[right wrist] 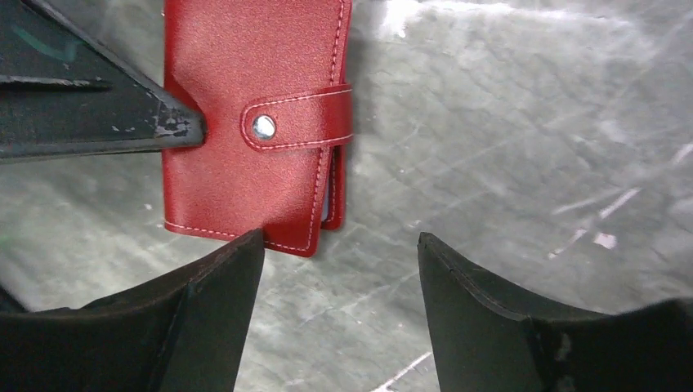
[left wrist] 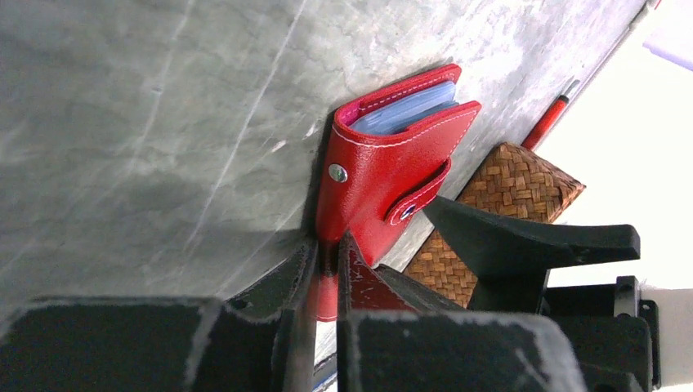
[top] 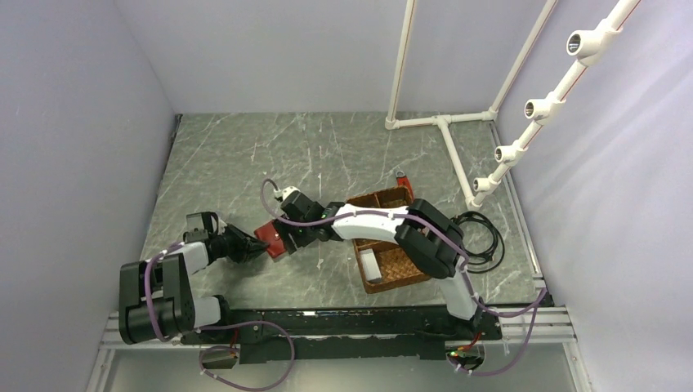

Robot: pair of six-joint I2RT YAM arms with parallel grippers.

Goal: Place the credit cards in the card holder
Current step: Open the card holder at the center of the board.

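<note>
The dark red card holder (top: 270,238) lies on the marble table, left of centre. My left gripper (top: 253,247) is shut on its near edge, the red leather pinched between the two fingertips (left wrist: 327,245). Pale blue credit cards (left wrist: 406,110) show between the card holder's (left wrist: 384,171) covers. My right gripper (top: 288,237) hovers open just beside the card holder (right wrist: 245,122), nothing between its fingers (right wrist: 339,237). A snap tab (right wrist: 298,122) lies across one cover. A white card-like piece (top: 370,263) lies in the basket.
The brown woven compartment basket (top: 392,245) sits right of the card holder, under the right arm. A red pen (top: 401,175) lies behind it. A white pipe frame (top: 445,131) stands at the back right. Black cable (top: 482,237) coils by the basket.
</note>
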